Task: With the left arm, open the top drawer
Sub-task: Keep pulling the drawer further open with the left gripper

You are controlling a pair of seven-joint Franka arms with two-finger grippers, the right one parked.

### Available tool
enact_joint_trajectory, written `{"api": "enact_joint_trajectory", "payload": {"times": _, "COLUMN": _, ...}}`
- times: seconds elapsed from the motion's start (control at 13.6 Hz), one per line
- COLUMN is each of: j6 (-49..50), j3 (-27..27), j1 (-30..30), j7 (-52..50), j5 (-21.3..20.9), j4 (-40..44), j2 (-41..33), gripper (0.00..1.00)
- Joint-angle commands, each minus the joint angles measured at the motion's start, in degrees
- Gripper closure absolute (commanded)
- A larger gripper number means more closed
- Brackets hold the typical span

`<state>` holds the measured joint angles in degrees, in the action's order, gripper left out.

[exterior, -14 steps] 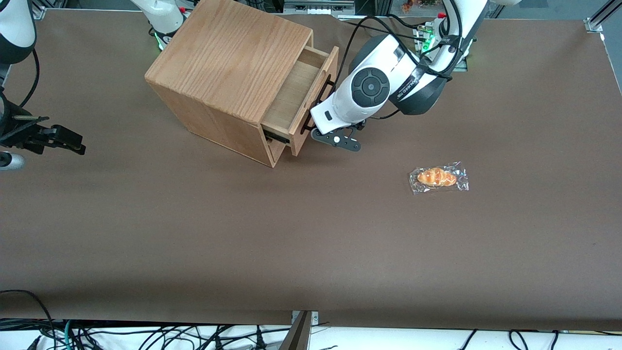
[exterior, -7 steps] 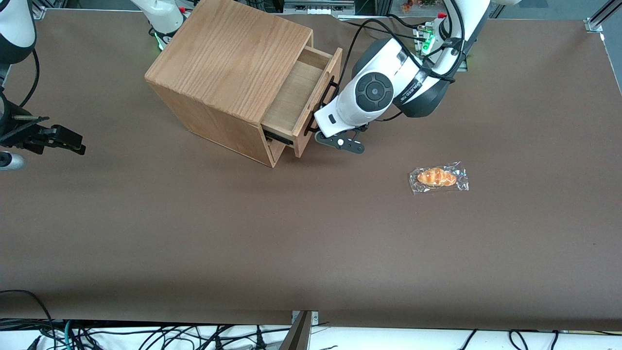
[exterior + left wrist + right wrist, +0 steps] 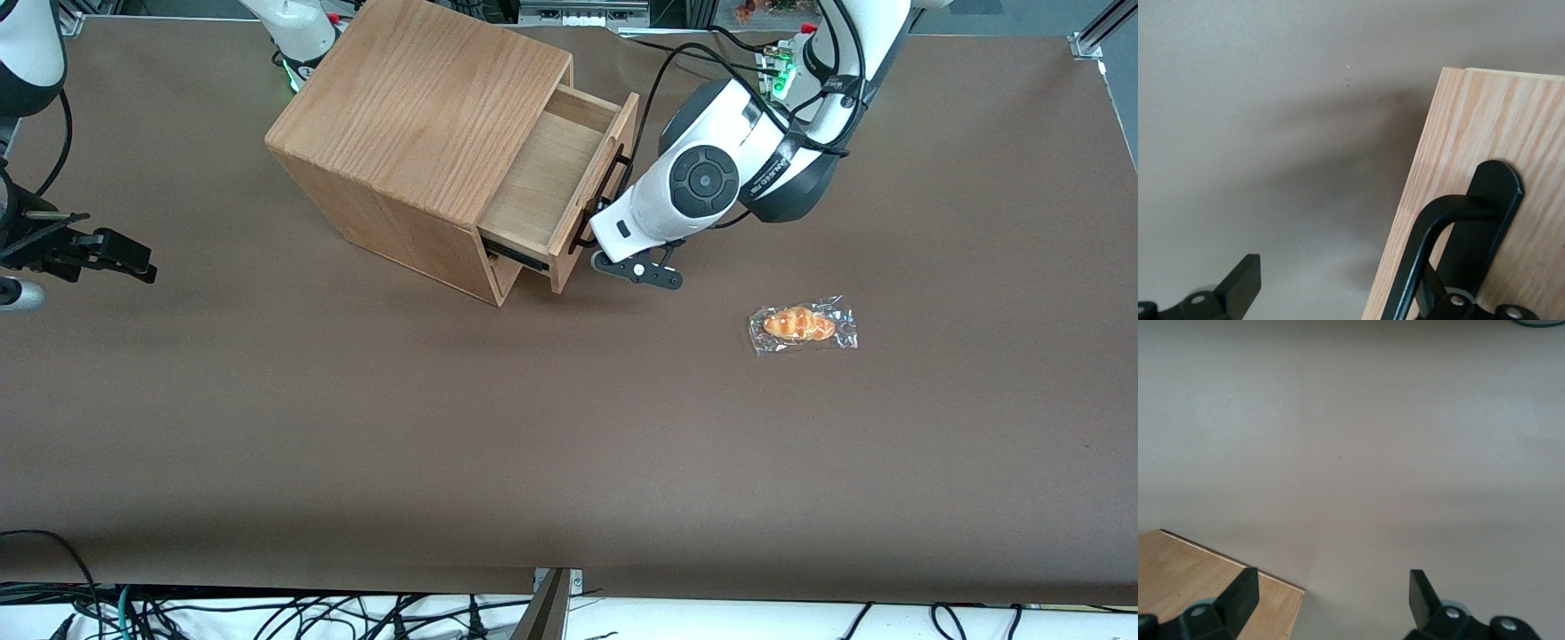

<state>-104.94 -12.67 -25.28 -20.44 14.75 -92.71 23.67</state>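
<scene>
The top drawer [image 3: 558,182] stands partly pulled out of the oak box casing [image 3: 418,133], which sits near the table's [image 3: 356,427] edge farthest from the front camera, its pale floor showing and a black side rail exposed below. The left arm [image 3: 711,173] reaches down to the drawer's front, and its gripper [image 3: 601,238] stands spread, one finger [image 3: 1458,307] hooked inside the black bar handle [image 3: 1431,257], the other [image 3: 1238,287] hanging free over the table. The drawer looks rigid and light, likely sliding easily on its rails; the stiff metal bar is the sensible place to pull, near its middle so the drawer runs straight. A wrapped pastry [image 3: 802,324] lies apart, toward the working arm's end.
</scene>
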Motion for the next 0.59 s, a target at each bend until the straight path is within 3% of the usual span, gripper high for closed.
{"api": "enact_joint_trajectory", "payload": {"times": 0.0, "j6": 0.7, "j3": 0.0, "j1": 1.5, "j7": 0.8, "j5": -1.1, "j4": -1.6, "j2": -2.1, "gripper": 0.00}}
{"api": "enact_joint_trajectory", "payload": {"times": 0.37, "j6": 1.1, "j3": 0.1, "j1": 2.2, "j7": 0.9, "j5": -1.2, "j4": -1.7, "j2": -2.2, "gripper": 0.00}}
{"api": "enact_joint_trajectory", "payload": {"times": 0.51, "j6": 1.4, "j3": -0.3, "j1": 2.0, "j7": 0.8, "j5": -5.3, "j4": -2.0, "j2": -2.5, "gripper": 0.00}}
